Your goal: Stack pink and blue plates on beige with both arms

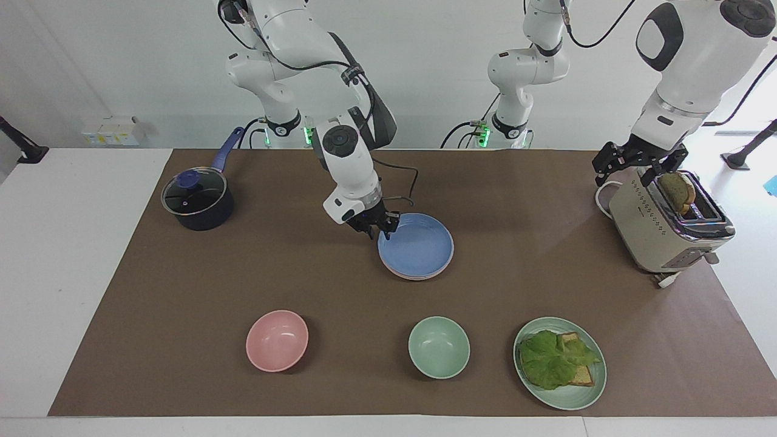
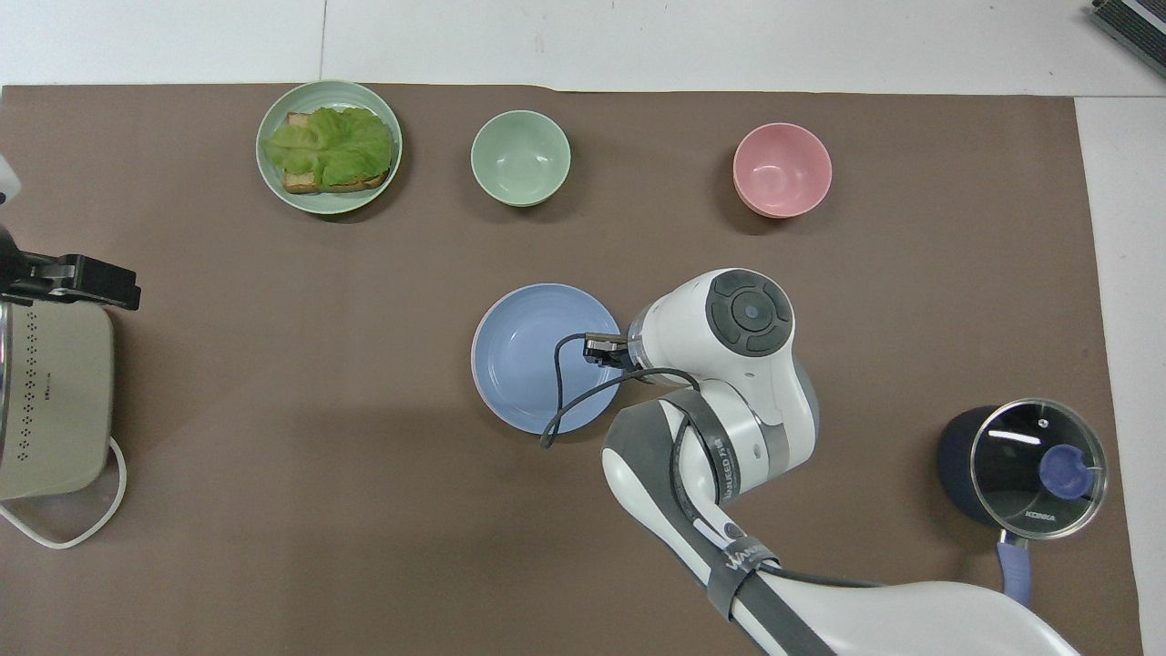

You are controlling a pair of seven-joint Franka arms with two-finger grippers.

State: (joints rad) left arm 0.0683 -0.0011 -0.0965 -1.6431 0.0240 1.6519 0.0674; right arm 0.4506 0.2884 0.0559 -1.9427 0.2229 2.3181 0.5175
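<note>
Blue plate (image 1: 416, 246) lies flat atop the stack, right tool (image 1: 377, 227) at its rim.

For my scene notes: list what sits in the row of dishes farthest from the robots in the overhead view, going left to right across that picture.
Round mint-green plate carrying toast topped with a lettuce leaf → small round mint-green bowl → small round pale pink bowl.
</note>
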